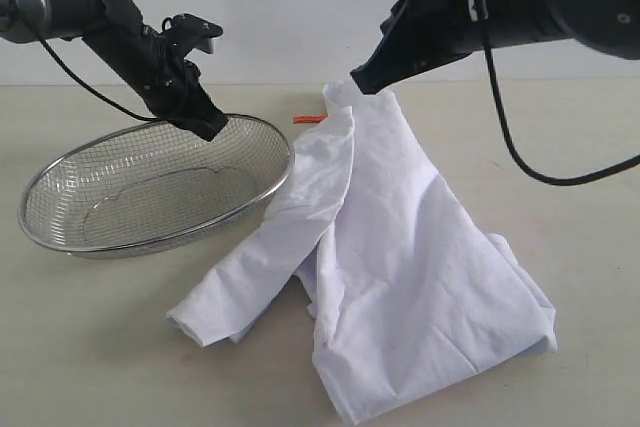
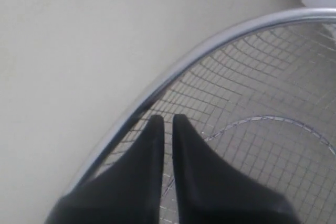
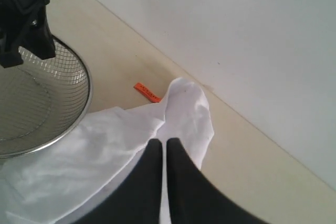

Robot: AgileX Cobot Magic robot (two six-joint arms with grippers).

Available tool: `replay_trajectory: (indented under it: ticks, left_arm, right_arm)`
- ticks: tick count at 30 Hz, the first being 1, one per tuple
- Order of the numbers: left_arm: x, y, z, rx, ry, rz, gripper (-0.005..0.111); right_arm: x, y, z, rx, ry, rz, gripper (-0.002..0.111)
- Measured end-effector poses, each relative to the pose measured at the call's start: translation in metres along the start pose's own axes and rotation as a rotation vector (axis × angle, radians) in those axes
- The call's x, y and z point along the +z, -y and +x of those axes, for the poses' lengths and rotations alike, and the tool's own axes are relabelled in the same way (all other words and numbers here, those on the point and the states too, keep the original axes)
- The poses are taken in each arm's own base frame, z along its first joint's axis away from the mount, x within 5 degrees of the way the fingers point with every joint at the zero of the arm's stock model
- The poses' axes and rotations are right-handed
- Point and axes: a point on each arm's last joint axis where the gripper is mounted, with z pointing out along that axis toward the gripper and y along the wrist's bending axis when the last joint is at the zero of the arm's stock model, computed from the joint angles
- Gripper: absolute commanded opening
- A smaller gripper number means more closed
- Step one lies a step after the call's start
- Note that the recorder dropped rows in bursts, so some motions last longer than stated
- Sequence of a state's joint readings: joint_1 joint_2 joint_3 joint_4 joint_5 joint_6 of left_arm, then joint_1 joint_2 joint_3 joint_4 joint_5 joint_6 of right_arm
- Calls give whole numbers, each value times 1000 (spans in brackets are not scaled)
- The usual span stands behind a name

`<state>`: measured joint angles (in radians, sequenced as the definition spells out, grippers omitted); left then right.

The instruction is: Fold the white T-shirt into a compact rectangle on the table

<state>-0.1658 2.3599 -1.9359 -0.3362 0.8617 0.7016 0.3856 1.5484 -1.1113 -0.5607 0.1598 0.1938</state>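
Left wrist cam shows what the wide shot doesn't: left hand (image 2: pixel 165 120) pinched shut on nothing, tips over the basket (image 1: pixel 100 197) rim. The right hand (image 1: pixel 365 82), angled down, is shut on nothing, high above the shirt, which slumps on the beige counter (image 1: pixel 100 367). Plain pale wall (image 3: pixel 236 24) behind.

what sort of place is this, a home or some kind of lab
Probably a robot lab bench, not a home: a plain beige table against a blank white wall, the left gripper and right gripper over it, and a white T-shirt and wire-mesh basket laid out.
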Motion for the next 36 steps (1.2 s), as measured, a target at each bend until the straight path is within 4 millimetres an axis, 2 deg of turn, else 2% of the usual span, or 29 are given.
replay_trajectory:
  ticks: [4,10,15,19,28,32,36]
  left_arm:
    - [2,-16,2,-36,49,-64,4]
    - [-3,-50,17,-115,82,-141,4]
    - [-12,-82,34,-196,99,-199,4]
    - [-19,-99,45,-232,102,-227,4]
    - [-29,-122,58,-255,131,-300,4]
    - [-35,-133,65,-297,148,-310,4]
    - [-49,-133,57,-307,210,-260,4]
  right_arm:
    - [19,5,10,19,17,-5,0]
    - [37,21,28,79,1,16,0]
    - [45,20,33,84,0,7,0]
    - [48,19,33,86,20,-1,0]
    - [52,17,34,123,39,-11,0]
    - [70,11,50,131,-4,-33,0]
    - [89,3,65,199,-28,-62,0]
